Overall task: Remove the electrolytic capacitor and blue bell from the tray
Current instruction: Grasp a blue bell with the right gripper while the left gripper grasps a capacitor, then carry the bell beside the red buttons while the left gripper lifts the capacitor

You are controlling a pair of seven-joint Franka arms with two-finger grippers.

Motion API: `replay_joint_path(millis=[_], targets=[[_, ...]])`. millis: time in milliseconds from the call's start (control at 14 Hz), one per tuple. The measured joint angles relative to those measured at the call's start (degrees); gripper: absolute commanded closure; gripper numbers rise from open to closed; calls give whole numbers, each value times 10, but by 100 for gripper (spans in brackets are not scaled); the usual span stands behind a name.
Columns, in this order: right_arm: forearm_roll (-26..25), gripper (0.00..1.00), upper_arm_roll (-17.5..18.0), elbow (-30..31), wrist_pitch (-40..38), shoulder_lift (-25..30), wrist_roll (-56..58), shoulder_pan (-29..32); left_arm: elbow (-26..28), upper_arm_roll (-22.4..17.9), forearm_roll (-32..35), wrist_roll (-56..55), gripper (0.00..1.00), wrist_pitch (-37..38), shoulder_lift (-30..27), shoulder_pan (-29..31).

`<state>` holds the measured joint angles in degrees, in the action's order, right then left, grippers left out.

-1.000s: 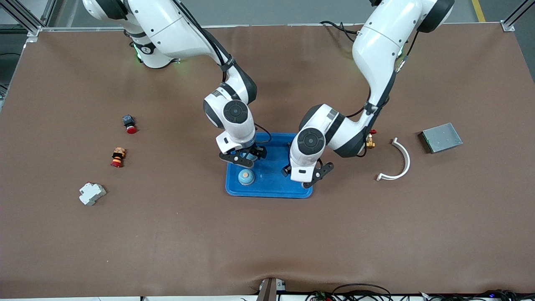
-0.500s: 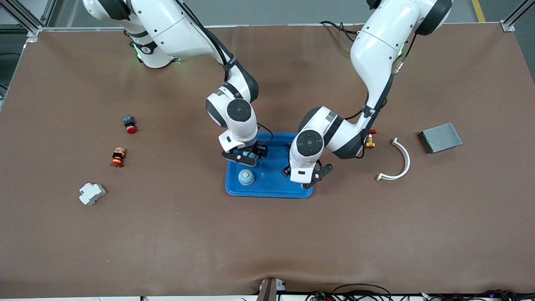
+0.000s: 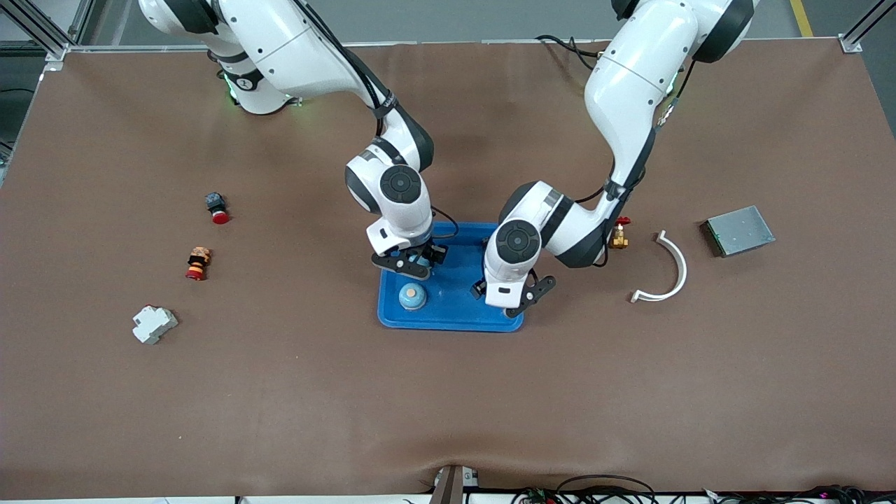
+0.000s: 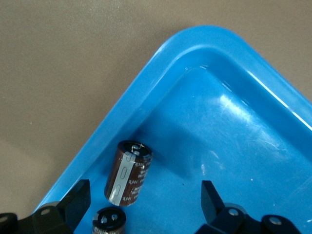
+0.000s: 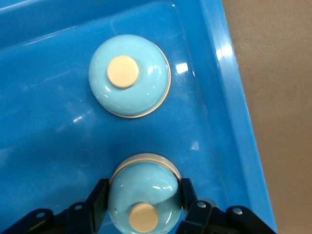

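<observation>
A blue tray (image 3: pixel 455 301) sits at the table's middle. My right gripper (image 3: pixel 413 262) is low over the tray, shut on a light blue bell (image 5: pixel 142 202) with a tan button. A second light blue bell (image 3: pixel 412 297) rests in the tray just nearer the front camera; it also shows in the right wrist view (image 5: pixel 129 75). My left gripper (image 3: pixel 511 297) is open over the tray's corner at the left arm's end. Between and just past its fingers (image 4: pixel 78 200) a brown capacitor (image 4: pixel 128 173) lies on its side. A black capacitor (image 4: pixel 109 222) stands upright beside it.
Toward the right arm's end lie a red-capped button (image 3: pixel 216 206), an orange and red part (image 3: pixel 197 263) and a white breaker (image 3: pixel 154 324). Toward the left arm's end lie a brass valve (image 3: pixel 619 238), a white curved piece (image 3: pixel 680 261) and a grey box (image 3: pixel 738 229).
My right gripper has closed on the bell. My left gripper has come down slightly.
</observation>
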<state>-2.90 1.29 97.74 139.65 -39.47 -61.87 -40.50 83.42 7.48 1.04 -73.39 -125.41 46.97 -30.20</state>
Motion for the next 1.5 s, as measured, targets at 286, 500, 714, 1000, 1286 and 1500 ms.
replay_joint_path(millis=[286,500,714,1000,1286,1500], targets=[[0,100,0,-35,-54,1,0,0,0,0,0,0,0,-2,3,0],[0,100,-5,-70,-118,17,21,3,0,0,0,-2,0,-7,6,-4],[0,100,-10,-74,-180,54,95,32,0,1,0,-12,0,-22,11,-11],[0,100,-11,-41,-201,97,197,82,0,0,0,-15,0,-30,13,-14],[2,100,-12,25,-201,150,315,148,0,-2,0,-15,0,-30,13,-13],[7,100,-13,78,-199,193,399,196,0,-3,0,-15,0,-30,13,-13]])
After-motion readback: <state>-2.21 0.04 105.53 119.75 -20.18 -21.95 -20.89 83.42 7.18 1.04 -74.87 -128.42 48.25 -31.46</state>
